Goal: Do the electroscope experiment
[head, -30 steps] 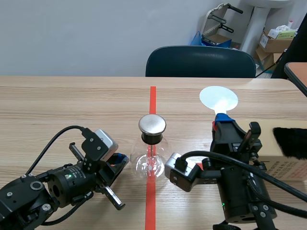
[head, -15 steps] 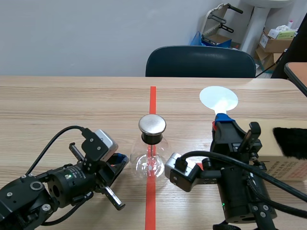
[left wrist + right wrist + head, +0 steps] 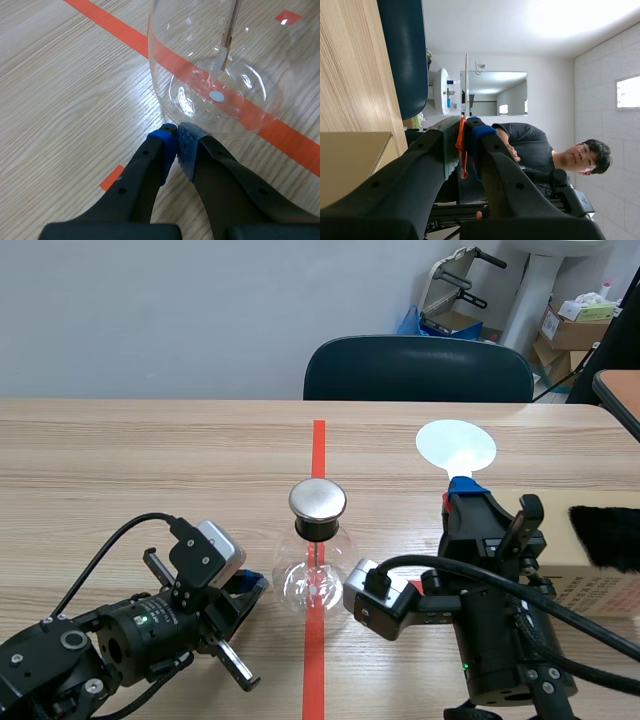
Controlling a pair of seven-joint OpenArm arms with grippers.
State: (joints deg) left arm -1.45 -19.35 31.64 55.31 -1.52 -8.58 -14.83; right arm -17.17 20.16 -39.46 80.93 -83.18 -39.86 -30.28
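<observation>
Found the left claw [image 3: 252,583] drawn back a touch toward the robot and sitting lower than half a second before; found nothing else shifted. Saw its pads [image 3: 166,144] pressed together, clenched on nothing, with the tips down near the tabletop [image 3: 150,460] right at the foot of the glass bulb; could not tell whether touching or just short of it. Located the electroscope [image 3: 315,575] upright on the red tape line, between the two arms, with a round metal cap [image 3: 318,499] on top and a thin strip [image 3: 227,45] hanging inside the clear bulb. Noted the right claw [image 3: 467,502] raised and pointing forward, clamped on the handle of a white round paddle [image 3: 456,448], the disc ahead of the fingertips and well apart from the electroscope. Marked a cardboard box [image 3: 600,575] at the right side carrying a black furry piece [image 3: 605,535], and a dark chair [image 3: 418,368] beyond the far edge.
</observation>
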